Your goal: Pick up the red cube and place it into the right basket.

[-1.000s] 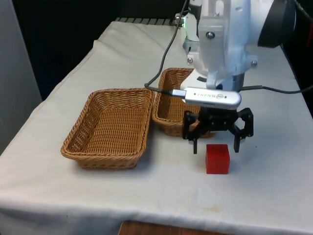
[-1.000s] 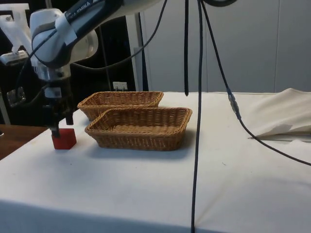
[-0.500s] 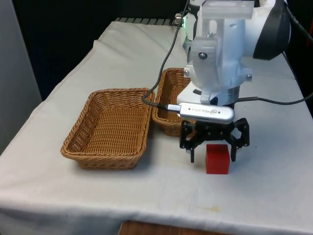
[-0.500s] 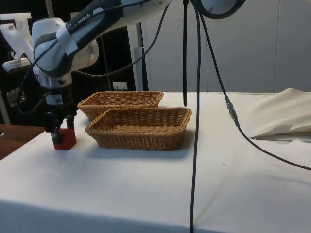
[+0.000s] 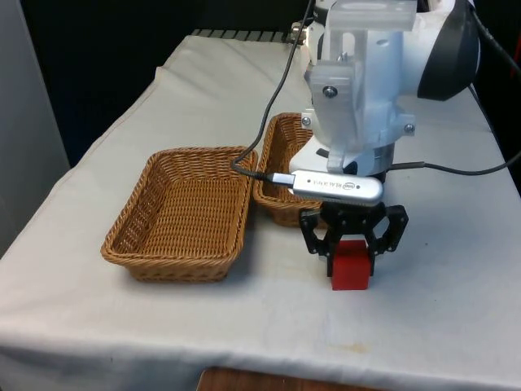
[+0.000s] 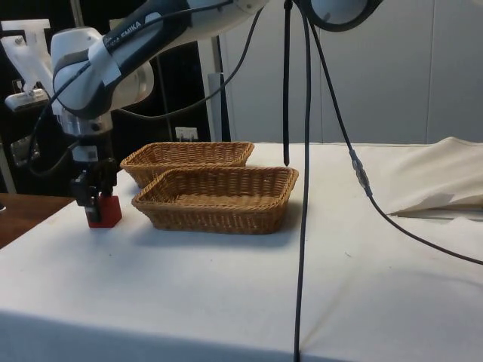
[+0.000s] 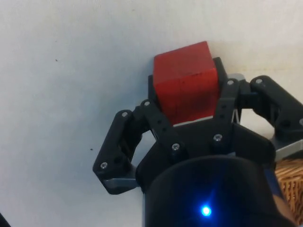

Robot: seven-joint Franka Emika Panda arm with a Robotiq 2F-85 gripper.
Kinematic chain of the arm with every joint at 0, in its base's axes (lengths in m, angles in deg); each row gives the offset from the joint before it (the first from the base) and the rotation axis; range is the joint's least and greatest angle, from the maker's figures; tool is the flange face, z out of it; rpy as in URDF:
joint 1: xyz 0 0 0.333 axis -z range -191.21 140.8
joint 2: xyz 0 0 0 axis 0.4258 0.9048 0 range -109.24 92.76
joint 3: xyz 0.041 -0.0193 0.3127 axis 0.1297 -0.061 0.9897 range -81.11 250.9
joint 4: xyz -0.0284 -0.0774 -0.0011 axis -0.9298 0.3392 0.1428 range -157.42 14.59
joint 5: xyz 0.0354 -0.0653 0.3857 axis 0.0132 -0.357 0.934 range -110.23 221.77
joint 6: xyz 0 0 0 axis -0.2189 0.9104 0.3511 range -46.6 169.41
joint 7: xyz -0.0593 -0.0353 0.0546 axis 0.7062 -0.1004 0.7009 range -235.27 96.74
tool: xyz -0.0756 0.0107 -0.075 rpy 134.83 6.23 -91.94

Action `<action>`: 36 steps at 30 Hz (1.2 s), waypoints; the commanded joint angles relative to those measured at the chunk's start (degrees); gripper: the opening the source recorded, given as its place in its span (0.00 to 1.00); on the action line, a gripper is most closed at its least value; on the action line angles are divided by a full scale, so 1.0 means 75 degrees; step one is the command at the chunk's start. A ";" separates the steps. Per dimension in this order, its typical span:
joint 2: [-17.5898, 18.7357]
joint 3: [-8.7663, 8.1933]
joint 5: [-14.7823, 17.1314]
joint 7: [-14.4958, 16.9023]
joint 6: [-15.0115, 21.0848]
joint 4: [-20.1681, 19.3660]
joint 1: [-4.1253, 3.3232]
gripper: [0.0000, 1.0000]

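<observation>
The red cube [image 5: 352,267] rests on the white cloth close to the table's front edge, toward the front view's right. My gripper [image 5: 352,254] is down over it and shut on it, one black finger on each side. The wrist view has the cube [image 7: 183,78] squeezed between the fingers of the gripper [image 7: 187,97]. From the side, the cube [image 6: 105,213] sits under the gripper [image 6: 94,205] at cloth level. The right basket [image 5: 277,213] stands just behind and to the left of the cube, its nearer wall [image 6: 219,215] showing in the side view.
A larger wicker basket [image 5: 175,262] sits to the front view's left, touching the right one; its rim [image 6: 189,153] shows behind in the side view. Black cables [image 6: 306,188] hang over the table. A fold of cloth [image 6: 445,177] lies at the far side.
The gripper came down around the cube and its fingers went from wide open to shut on it. The cube shifted slightly toward the front view's left.
</observation>
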 commanded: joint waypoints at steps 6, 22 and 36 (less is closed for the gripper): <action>0.0031 0.0015 0.0000 0.0008 -0.0092 0.0061 0.0031 0.01; -0.0573 -0.0191 -0.0023 0.0038 -0.0680 -0.0023 -0.0038 0.01; -0.1123 -0.0390 -0.0015 0.0153 -0.1161 -0.0214 -0.0076 0.01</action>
